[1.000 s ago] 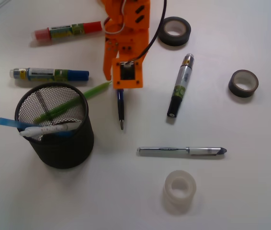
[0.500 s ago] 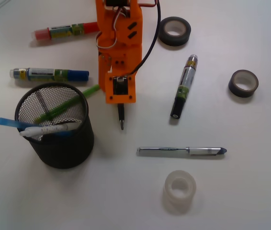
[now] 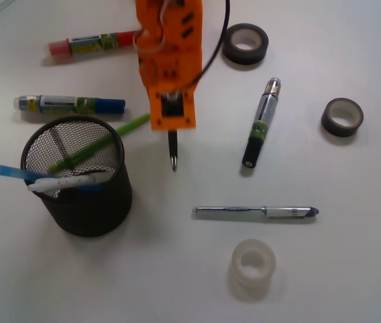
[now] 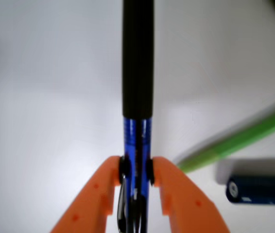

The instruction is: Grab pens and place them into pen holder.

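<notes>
My orange gripper (image 3: 171,124) (image 4: 136,170) is shut on the dark-blue clicker pen (image 3: 172,151) (image 4: 137,97), whose tip sticks out below the jaws, right of the pen holder. The black mesh pen holder (image 3: 83,202) stands at the left and holds a light-blue stick pen (image 3: 12,173) and a short white pen (image 3: 66,182); a lime-green pen lies on the table behind it. A silver-and-white pen (image 3: 254,212) lies flat on the table at lower right of the gripper.
Thick markers lie about: a red-capped one (image 3: 96,44) and a blue-capped one (image 3: 69,104) (image 4: 259,189) at the left, a black-capped one (image 3: 261,124) at the right. Two dark tape rolls (image 3: 245,43) (image 3: 342,116) and a clear tape roll (image 3: 252,268) sit nearby.
The gripper closed on the dark-blue pen and lifted it; the pen now sits slightly higher and shifted, tip showing below the jaws. The black-capped marker shifted slightly.
</notes>
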Available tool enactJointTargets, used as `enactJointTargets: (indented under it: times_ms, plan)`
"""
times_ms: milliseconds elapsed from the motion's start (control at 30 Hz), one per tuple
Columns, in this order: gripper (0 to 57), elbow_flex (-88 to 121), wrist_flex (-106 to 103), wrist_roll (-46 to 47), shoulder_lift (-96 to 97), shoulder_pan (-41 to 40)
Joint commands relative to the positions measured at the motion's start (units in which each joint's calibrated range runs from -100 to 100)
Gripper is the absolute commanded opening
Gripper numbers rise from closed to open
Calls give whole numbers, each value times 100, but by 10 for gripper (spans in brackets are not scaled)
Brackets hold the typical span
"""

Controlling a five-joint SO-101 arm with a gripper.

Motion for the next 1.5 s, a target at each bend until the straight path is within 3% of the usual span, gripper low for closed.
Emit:
enactJointTargets:
  times_ms: [0,167,567,867,1467]
  plan:
    - [3,-273,411,-49,-1386,100]
    - [3,-916,-122,-15,-2432,257]
    - [3,-1252,-5739,98,-1225,676]
    - [3,805,-8810,34,-732,945]
    - [4,1339,-11102,-54,1215,1072]
